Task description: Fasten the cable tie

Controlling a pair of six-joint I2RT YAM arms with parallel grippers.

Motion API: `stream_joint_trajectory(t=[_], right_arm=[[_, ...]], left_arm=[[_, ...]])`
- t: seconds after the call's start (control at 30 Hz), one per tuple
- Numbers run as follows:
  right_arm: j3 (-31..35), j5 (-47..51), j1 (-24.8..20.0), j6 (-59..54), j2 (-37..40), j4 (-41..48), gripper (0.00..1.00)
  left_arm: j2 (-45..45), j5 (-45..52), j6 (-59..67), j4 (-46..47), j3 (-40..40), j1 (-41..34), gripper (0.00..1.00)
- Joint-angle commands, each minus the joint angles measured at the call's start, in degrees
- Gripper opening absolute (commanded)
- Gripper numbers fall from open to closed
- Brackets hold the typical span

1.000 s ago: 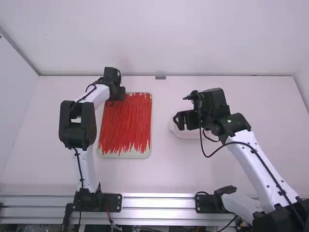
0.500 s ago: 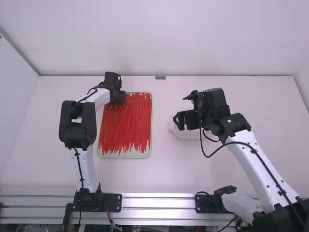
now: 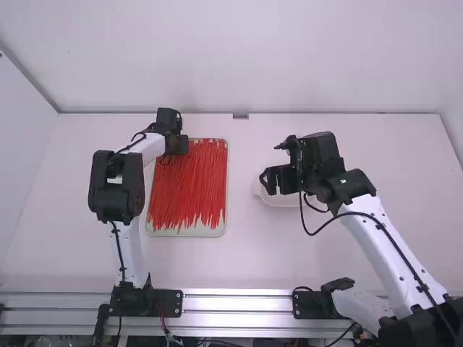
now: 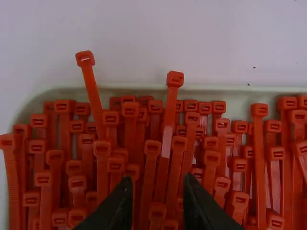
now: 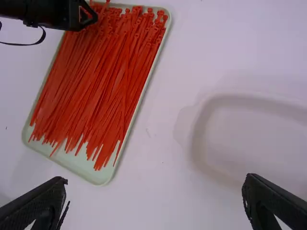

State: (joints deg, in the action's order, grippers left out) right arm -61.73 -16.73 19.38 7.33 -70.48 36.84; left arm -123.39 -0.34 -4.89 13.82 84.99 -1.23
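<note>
A heap of red cable ties (image 3: 189,184) lies in a pale green tray (image 3: 226,189) left of the table's middle. My left gripper (image 3: 173,144) hovers low over the tray's far left corner. In the left wrist view its fingers stand open (image 4: 156,184) just above the ties' heads (image 4: 158,153), with several ties between them and none gripped. Two ties (image 4: 86,72) poke out over the tray rim (image 4: 43,96). My right gripper (image 3: 278,181) hangs wide open (image 5: 153,179) above the table, right of the tray, holding nothing.
A shallow white dish (image 3: 278,199) sits under the right gripper; the right wrist view shows its rim (image 5: 196,139) beside the tray (image 5: 100,178) and the left gripper (image 5: 81,14) beyond. White walls close the table's far and left sides.
The left gripper has dropped a little toward the ties at the tray's far corner. The right arm has kept still.
</note>
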Motion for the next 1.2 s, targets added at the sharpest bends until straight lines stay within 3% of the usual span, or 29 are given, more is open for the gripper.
stream_joint_trajectory(t=[0.0,0.23,0.47,0.53,0.73,1.17], right_arm=[[-0.2,0.1,0.0,0.2,0.8,0.2,0.98],[-0.2,0.3,0.1,0.2,0.8,0.9,0.98],[-0.2,0.5,0.1,0.2,0.8,0.9,0.98],[-0.2,0.5,0.1,0.2,0.8,0.5,0.98],[-0.2,0.7,0.1,0.1,0.8,-0.2,0.98],[-0.2,0.7,0.1,0.1,0.8,-0.6,0.98]], left_arm=[[-1.1,-0.6,0.2,0.0,-0.4,0.2,0.26],[-2.5,-0.6,-0.2,1.3,-0.4,-0.3,0.19],[-2.5,-0.8,-1.1,0.8,-0.2,-0.3,0.18],[-2.5,-0.8,-1.1,1.9,0.1,-0.3,0.11],[-2.5,-0.9,-1.0,2.9,1.4,-0.3,0.06],[-2.5,-2.3,-1.2,12.3,13.6,-0.3,0.02]])
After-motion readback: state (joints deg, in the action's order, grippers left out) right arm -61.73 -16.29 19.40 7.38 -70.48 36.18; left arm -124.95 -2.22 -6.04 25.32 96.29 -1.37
